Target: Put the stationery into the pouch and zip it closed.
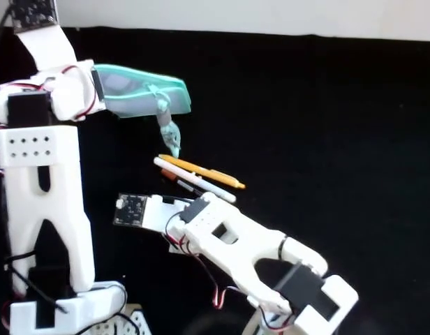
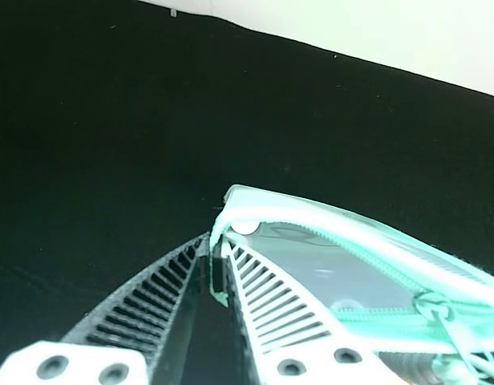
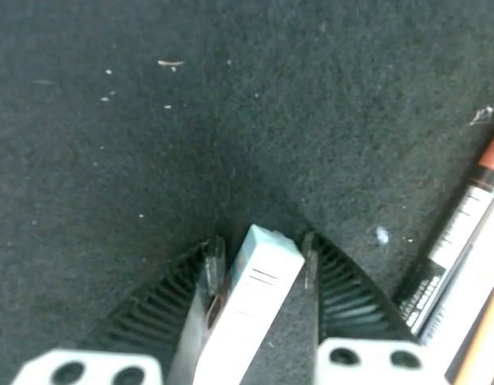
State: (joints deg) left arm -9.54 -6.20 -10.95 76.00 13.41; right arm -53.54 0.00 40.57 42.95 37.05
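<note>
Teal translucent pouch [image 1: 142, 89] is hanging in the air at the upper left of the high view, held off the black surface [image 1: 340, 139] by the left gripper [image 2: 219, 250]. In the left wrist view its jaws are pressing together on one end of the pouch, while the zip slider [image 2: 430, 306] is sitting toward the lower right of that frame. The pull cord [image 1: 169, 132] is dangling down toward the pens. Whether the zip is open cannot be told, and no stationery is showing through the pouch wall.

Just below the pouch, centre-left of the high view, an orange pen [image 1: 201, 169], a white pen [image 1: 197, 181] and a dark marker [image 1: 169, 174] with a red band are lying side by side on the surface, close together. The right arm is stretching in from the lower right, its wrist sitting just below them in the high view. In the right wrist view the right gripper [image 3: 259, 245] is clamping a white stick-like item [image 3: 251, 297] with a pale tip, low over the surface. The marker is lying just beside it at the right edge of that frame.

Judging by this, the task is standing at an early stage. One piece is gripped and nothing is looking packed. Three pieces are waiting on the surface, and the zipping is not yet done.
</note>
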